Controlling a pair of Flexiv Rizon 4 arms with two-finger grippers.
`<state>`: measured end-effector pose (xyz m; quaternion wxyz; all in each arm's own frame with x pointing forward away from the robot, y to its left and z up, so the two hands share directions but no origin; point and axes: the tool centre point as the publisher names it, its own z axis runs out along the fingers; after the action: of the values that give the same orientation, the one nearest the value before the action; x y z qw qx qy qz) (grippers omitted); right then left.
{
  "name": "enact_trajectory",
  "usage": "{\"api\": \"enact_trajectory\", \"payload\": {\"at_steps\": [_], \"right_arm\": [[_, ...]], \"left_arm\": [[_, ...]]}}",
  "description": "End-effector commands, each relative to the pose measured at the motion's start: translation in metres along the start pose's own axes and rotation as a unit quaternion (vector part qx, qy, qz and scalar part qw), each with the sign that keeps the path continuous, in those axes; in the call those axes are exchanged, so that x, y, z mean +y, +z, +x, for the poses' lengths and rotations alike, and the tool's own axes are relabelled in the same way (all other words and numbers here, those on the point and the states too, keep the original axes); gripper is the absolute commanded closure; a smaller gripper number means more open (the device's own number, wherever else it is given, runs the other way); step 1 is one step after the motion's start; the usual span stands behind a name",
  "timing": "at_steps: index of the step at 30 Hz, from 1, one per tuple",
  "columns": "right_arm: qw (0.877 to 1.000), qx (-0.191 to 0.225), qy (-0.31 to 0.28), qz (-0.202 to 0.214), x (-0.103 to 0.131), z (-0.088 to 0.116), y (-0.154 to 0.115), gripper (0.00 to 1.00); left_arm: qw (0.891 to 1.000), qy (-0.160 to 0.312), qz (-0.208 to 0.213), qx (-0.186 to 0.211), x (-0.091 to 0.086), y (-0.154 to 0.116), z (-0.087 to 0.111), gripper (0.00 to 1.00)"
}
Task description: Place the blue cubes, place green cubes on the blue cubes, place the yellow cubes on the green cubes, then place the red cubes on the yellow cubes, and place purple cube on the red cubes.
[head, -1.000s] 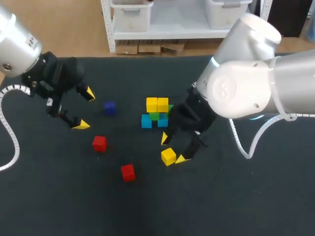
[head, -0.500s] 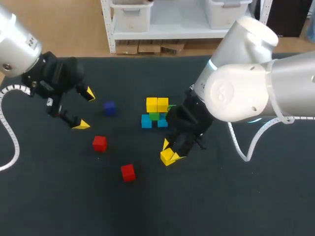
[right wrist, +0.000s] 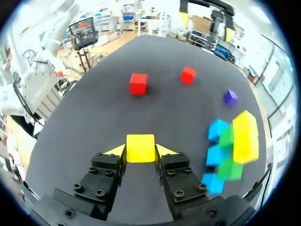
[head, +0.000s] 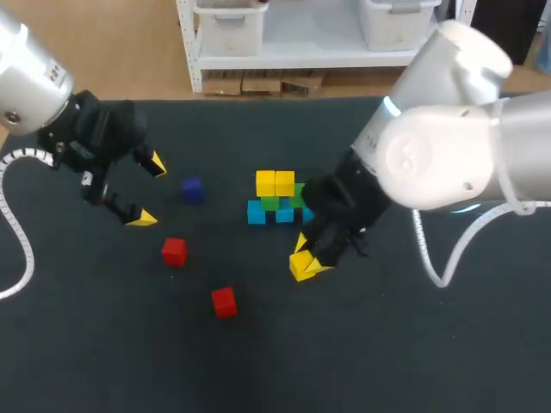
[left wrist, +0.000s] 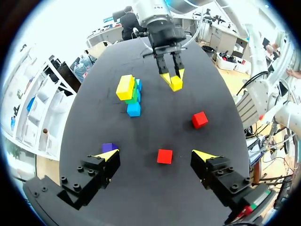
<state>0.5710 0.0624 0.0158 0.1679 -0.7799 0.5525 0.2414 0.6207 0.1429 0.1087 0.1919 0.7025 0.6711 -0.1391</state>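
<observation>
The black table (head: pixel 387 361) fills the head view. The right arm (head: pixel 448 146), a bulky white body, comes in from 3 o'clock, and the left arm (head: pixel 34 82) from 10 o'clock. Near the table's middle stands the stack (head: pixel 274 198). The right wrist view shows it as a row of three blue cubes (right wrist: pixel 217 129) with two green cubes (right wrist: pixel 227 137) on them and two yellow cubes (right wrist: pixel 245 135) side by side on the green. In the head view the third blue cube is partly hidden behind the right arm's black wrist. The right gripper (head: pixel 310 255) sits at about 5 o'clock from the stack, just beside it. Its jaws are clamped on a single yellow cube (right wrist: pixel 140 147), with a yellow tip pressed to each of two opposite sides. Whether that cube rests on the table or hangs just above it cannot be told. The left gripper (head: pixel 149 191) is well away at 9 o'clock from the stack, its jaws wide apart and nothing between them. The purple cube (head: pixel 192 189) lies between that gripper and the stack, near the gripper. The first red cube (head: pixel 175 250) lies at 8 o'clock from the stack. The second red cube (head: pixel 224 302) lies at 7 o'clock from it, apart from the first.
</observation>
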Motion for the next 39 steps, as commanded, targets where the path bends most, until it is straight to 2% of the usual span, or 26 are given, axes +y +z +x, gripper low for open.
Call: {"api": "enact_trajectory", "payload": {"at_steps": [1, 8, 16, 30, 39], "right_arm": [[0.999, 0.006, 0.025, 0.032, 0.017, 0.006, -0.03, 1.0], [0.994, 0.015, 0.085, 0.071, 0.01, 0.02, -0.06, 1.0], [0.983, 0.011, 0.134, 0.125, -0.015, 0.028, -0.072, 1.0], [0.978, -0.004, 0.152, 0.141, -0.075, 0.024, -0.075, 1.0], [0.976, -0.003, 0.161, 0.144, -0.096, 0.021, -0.083, 1.0]], "left_arm": [[1.0, 0.002, -0.001, -0.002, 0.0, 0.0, 0.002, 0.0], [1.0, 0.002, -0.001, -0.002, 0.0, 0.0, 0.002, 0.0], [1.0, 0.002, -0.001, -0.002, 0.0, 0.0, 0.002, 0.0], [1.0, 0.002, -0.001, -0.002, 0.0, 0.0, 0.002, 0.0], [1.0, 0.002, -0.001, -0.002, 0.0, 0.0, 0.002, 0.0]]}}
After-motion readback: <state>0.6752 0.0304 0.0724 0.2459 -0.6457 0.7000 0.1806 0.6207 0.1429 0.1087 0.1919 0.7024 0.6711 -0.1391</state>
